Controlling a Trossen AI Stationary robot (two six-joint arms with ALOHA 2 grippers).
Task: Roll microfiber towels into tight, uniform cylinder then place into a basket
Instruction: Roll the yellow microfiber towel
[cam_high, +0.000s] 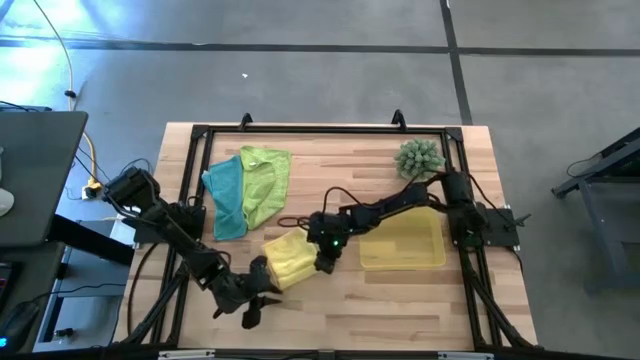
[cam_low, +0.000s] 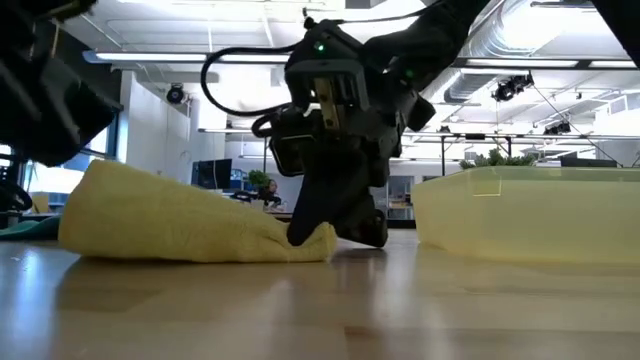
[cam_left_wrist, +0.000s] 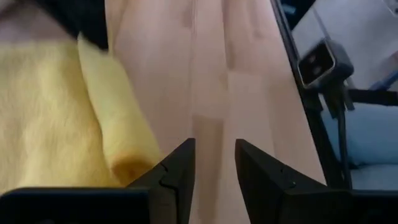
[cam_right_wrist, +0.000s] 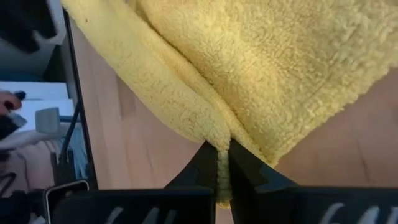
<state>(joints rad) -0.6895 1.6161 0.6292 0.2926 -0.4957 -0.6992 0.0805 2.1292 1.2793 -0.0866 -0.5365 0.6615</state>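
Note:
The yellow towel (cam_high: 285, 258) lies partly folded on the table near the front middle. My right gripper (cam_high: 325, 258) is shut on its right edge. My left gripper (cam_high: 262, 292) is open and empty just beyond the towel's near edge; in the left wrist view (cam_left_wrist: 214, 171) the towel's rolled edge (cam_left_wrist: 118, 124) lies beside its fingers. The teal towel (cam_high: 225, 195) and the lime green towel (cam_high: 265, 180) lie overlapping at the back left. The translucent yellow basket (cam_high: 402, 240) stands to the right. My right gripper pinches a raised fold at the yellow towel's right edge (cam_right_wrist: 222, 146) between its two fingers, only a thin bit of cloth. The fingers slant down from the table's right side. The pinched fold (cam_low: 325, 238) sits just above the tabletop, and the rest of the towel lies on the table.
A spiky green ball-shaped plant (cam_high: 420, 158) stands at the back right, behind the basket. A black frame rail (cam_high: 320, 128) runs around the tabletop. Bare wood shows along the front edge (cam_high: 400, 310).

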